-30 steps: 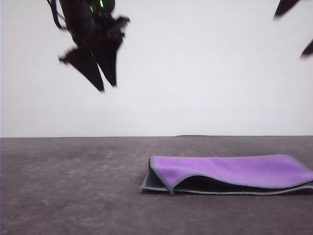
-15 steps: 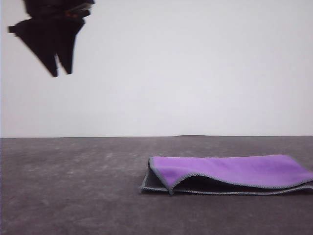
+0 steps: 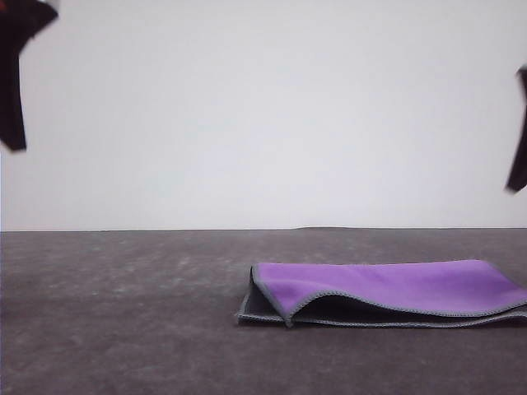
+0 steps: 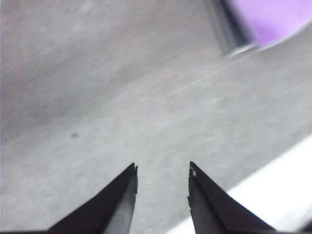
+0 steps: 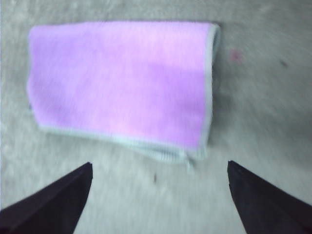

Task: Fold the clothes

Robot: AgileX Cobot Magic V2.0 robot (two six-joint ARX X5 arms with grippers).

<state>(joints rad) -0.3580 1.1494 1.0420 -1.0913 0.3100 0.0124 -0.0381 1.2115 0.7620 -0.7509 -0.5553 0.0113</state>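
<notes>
The clothes (image 3: 387, 290) are one small cloth lying folded on the dark grey table (image 3: 123, 313), right of centre, purple face up, with charcoal underside and grey stitched edging showing at its open front edge. My left gripper (image 4: 162, 168) hangs open high over bare table, holding nothing, and a corner of the cloth (image 4: 273, 19) lies well away from its fingers. At the front view's upper left edge it appears as a dark shape (image 3: 15, 82). My right gripper (image 5: 158, 168) is wide open above the cloth (image 5: 122, 83), empty; one of its fingers (image 3: 519, 140) hangs at the right edge.
A plain white wall (image 3: 272, 115) stands behind the table. Bare table surface stretches left of the cloth and in front of it. A white strip (image 4: 273, 195) beyond the table's edge shows in the left wrist view.
My left gripper has swung left, from upper centre-left to the top left corner. My right gripper's finger has dropped lower at the right edge. The cloth has not moved.
</notes>
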